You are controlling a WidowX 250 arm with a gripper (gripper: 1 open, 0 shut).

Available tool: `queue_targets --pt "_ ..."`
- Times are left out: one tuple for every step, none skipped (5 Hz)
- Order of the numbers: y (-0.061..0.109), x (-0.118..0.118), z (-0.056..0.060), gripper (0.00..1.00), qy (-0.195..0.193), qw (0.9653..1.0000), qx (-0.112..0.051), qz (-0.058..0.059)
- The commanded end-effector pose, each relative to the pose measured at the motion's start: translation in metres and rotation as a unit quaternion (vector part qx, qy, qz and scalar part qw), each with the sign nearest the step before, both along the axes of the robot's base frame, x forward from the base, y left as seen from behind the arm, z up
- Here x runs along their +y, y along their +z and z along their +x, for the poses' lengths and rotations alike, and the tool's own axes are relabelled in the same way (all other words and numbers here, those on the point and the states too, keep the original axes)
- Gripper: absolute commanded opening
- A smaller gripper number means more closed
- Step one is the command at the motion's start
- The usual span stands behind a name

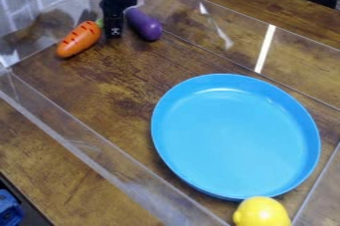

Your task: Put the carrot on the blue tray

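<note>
While the black gripper (115,28) is pointing straight down near the far left corner of the wooden table (93,101), its jaws are sitting together, and whether they are pinching anything is hard to make out from this view. Its tip is standing right at the green leafy end of the carrot (78,39), touching it or very nearly so. That small orange toy is lying on its side on the wood, its pointed end aiming toward the table's left edge and its leafy top toward the gripper. Just on the other side of the gripper, a purple eggplant (145,26) is resting on the table, slanting toward the far edge, close to the fingers but apparently not touching them.

Well apart from this group, the blue tray (237,135) is lying flat on the near right part of the table, its shallow rim showing all the way round and its inside bare. A yellow lemon (261,213) is sitting just beyond the tray's near rim, at the table's near edge, partly cut off by the bottom of the view. Clear plastic walls (80,145) are running along the table's sides, catching bright streaks of light, one wall crossing diagonally along the near left side.
</note>
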State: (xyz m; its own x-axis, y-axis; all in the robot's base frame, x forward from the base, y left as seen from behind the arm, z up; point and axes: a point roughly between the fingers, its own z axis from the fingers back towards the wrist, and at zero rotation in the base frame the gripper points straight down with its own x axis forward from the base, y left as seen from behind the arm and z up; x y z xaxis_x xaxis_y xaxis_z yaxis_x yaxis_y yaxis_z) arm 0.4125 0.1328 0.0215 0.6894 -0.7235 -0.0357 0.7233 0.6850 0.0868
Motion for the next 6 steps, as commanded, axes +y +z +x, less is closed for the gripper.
queue_targets --pt "0.027 -0.019 0.008 0.0 -0.019 0.999 -0.037 0.014" --pt "0.038 -0.024 0.003 0.0 0.012 0.9988 -0.041 0.023" --pt "0.052 -0.031 -0.005 0.0 0.042 0.9973 -0.049 0.035" --pt "0.069 -0.038 -0.012 0.0 0.055 0.9956 -0.056 0.05" --pt "0.092 -0.046 -0.019 0.0 0.067 0.9929 -0.068 0.071" --pt "0.108 -0.055 -0.021 0.0 0.061 0.9914 -0.078 0.086"
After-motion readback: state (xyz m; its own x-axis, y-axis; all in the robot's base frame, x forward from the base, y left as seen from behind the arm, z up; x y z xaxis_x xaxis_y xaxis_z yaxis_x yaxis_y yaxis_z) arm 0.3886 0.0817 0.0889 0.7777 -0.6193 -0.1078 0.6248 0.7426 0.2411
